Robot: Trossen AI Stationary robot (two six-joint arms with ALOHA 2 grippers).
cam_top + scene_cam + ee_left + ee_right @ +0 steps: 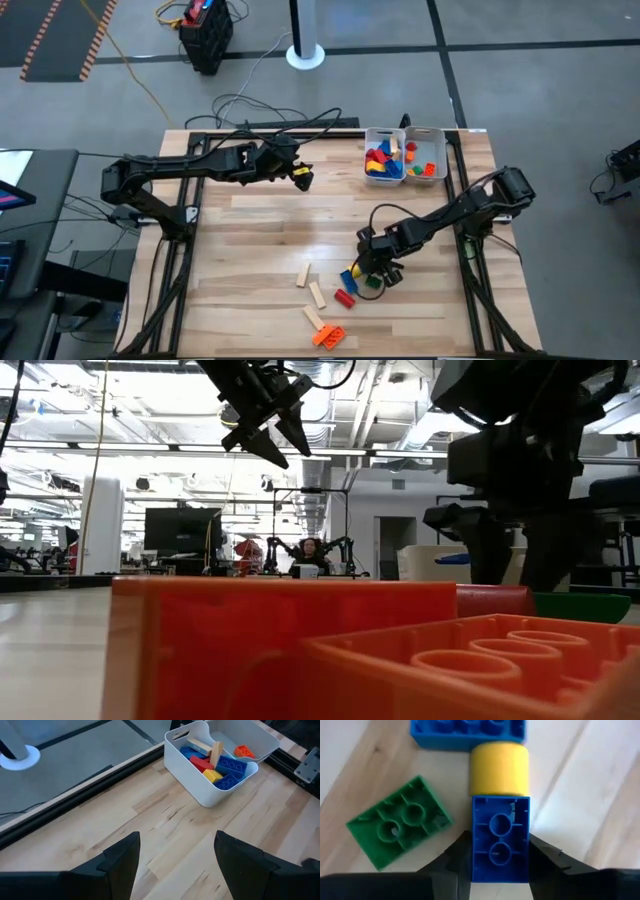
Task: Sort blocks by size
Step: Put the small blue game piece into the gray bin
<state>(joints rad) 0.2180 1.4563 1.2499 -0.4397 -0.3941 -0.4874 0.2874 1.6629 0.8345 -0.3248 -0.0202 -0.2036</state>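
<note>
Two white plastic trays (404,152) sit side by side at the far edge of my pale wooden table (260,250), which has plank seams and a dark metal frame around it. Beyond lies a grey concrete floor with cables and a white round post base (305,55); the low view looks into a bright hall with ceiling lights, monitors and a seated person (312,552).

My left gripper (301,178) hangs above the table's far middle, fingers spread, pinching nothing; its wrist view shows a tray holding smooth red, blue and yellow studded blocks (220,765) and a pale wooden bar.

My right gripper (378,268) is down at the near cluster, its dark fingers set on either side of a small blue brick (500,840), hollow underside up with two round tubes. A yellow rounded block (499,767) touches its end; a green brick (399,822), also underside up, lies just beside. Pale wooden bars (310,285), a red brick (345,298) and two orange ones (326,336) lie apart nearby
</note>
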